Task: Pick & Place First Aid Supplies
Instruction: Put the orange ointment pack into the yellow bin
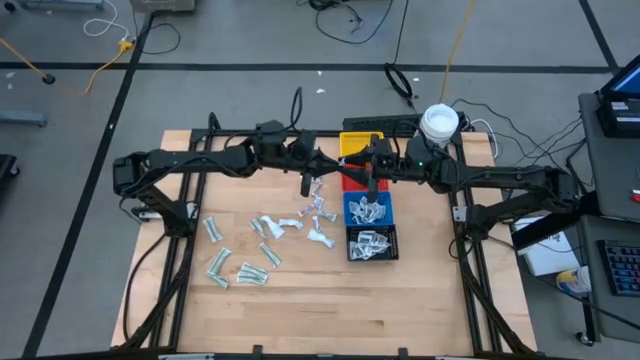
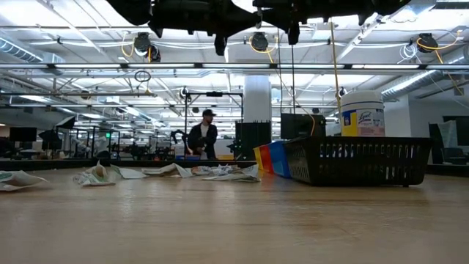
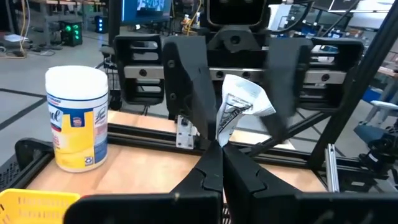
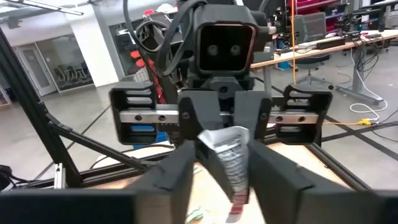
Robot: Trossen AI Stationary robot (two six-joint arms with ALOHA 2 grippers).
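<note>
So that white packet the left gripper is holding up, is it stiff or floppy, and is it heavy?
Probably floppy: the packet looks crumpled and bent where it sticks out of the left gripper, which is shut on one edge. Likely very light too: it is thin, and that edge pinch holds it up.

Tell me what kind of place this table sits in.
Likely a robotics lab or workshop: a wide hall with ceiling pipes, rows of workbenches where a person stands, and cables across the floor.
</note>
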